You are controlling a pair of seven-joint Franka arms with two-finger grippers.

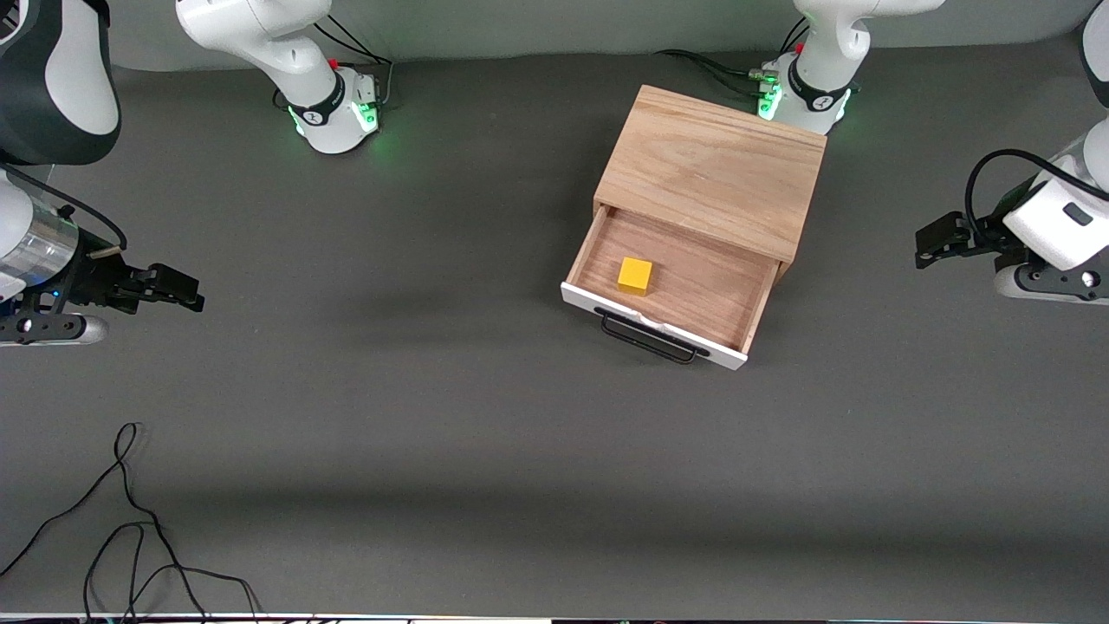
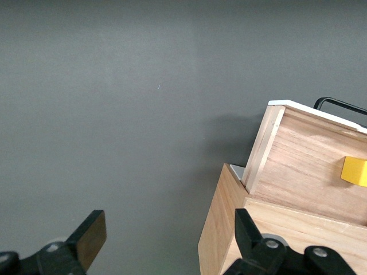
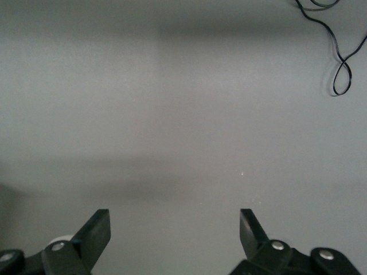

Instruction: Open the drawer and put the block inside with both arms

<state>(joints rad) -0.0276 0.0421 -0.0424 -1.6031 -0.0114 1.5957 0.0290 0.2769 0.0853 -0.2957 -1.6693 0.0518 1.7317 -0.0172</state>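
**Block delivered, both arms withdrawn**

I see the block (image 1: 635,276) resting inside the open drawer (image 1: 671,282) of the cabinet (image 1: 710,169). The left gripper (image 1: 931,245) and right gripper (image 1: 178,290) hang spread and empty over bare table at their own ends. I judge placement complete; nothing remains but parking.

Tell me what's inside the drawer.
The drawer stands open with only the block on its wood floor. The part under the cabinet top is hidden.
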